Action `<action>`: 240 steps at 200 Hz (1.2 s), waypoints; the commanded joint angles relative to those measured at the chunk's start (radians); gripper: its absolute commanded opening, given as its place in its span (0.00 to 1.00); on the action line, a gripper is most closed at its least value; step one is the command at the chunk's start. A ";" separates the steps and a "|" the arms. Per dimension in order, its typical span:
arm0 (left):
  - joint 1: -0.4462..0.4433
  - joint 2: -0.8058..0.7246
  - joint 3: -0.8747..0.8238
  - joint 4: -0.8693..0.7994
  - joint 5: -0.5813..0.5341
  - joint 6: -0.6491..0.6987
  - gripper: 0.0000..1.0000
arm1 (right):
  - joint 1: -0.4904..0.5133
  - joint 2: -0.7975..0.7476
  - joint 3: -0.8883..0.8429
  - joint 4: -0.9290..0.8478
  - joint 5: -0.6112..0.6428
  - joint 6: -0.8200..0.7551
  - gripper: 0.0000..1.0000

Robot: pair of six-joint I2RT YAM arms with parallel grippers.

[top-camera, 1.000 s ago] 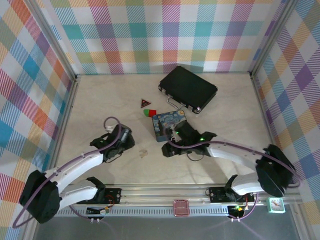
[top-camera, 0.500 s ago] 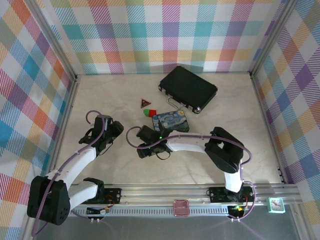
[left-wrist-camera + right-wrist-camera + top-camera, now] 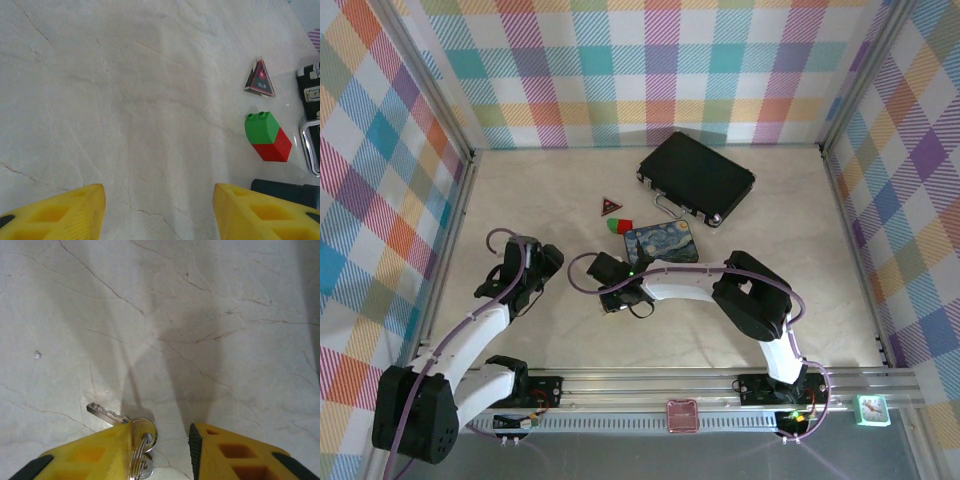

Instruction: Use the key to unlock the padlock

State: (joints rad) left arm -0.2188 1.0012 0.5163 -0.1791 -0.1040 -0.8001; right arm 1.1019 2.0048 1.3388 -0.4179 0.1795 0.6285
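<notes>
the right gripper (image 3: 160, 435) is hanging low over the table (image 3: 200, 315) with its jaws apart. the key (image 3: 142, 431) is sitting between them, right against one yellow finger. the left gripper (image 3: 159, 202) is holding its jaws wide apart, near the red-and-green block (image 3: 267, 136).

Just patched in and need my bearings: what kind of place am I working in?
Probably a lab test cell, not a home: plaid walls on an aluminium frame, a marble-look tabletop, scattered props like a briefcase.

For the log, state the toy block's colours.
The block is green and red; left wrist view.
</notes>
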 commanded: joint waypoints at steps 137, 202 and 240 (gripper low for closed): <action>0.011 -0.054 -0.053 0.093 0.161 -0.083 0.60 | 0.011 -0.138 -0.173 0.074 -0.059 -0.030 0.00; -0.098 -0.094 -0.075 0.279 0.208 -0.084 0.59 | -0.151 -0.394 -0.361 0.209 -0.210 0.106 0.00; -0.198 -0.046 -0.047 0.401 0.202 -0.091 0.59 | -0.220 -0.513 -0.389 0.199 -0.206 0.095 0.00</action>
State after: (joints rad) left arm -0.3565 0.9295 0.4477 0.0910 0.0891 -0.8761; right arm 0.9092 1.5608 0.9657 -0.2466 0.0002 0.7055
